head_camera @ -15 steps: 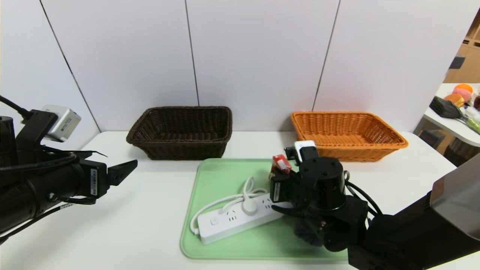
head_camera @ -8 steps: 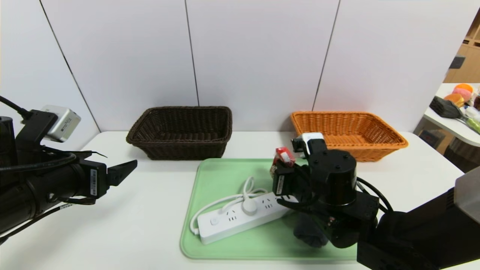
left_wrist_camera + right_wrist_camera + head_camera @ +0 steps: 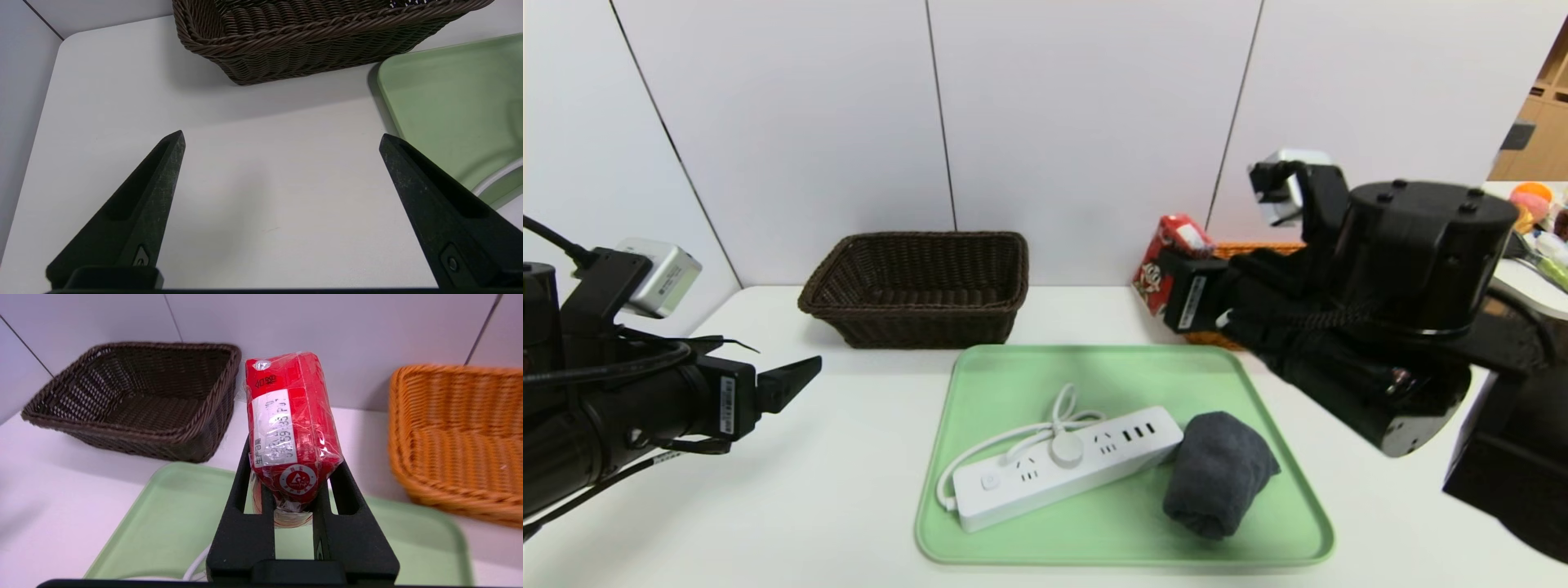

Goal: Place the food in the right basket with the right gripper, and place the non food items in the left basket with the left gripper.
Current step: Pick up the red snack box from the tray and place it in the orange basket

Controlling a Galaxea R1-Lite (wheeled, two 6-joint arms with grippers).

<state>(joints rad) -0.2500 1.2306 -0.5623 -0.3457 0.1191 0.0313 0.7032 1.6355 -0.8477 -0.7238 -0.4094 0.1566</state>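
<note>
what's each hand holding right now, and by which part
The right hand grips the small red plastic-wrapped snack packet by its lower end, between both fingers. The left hand is open, holding nothing.

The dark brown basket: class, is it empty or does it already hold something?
Empty. The dark brown basket shows only bare weave inside, while the power strip and grey cloth lie on the green tray.
</note>
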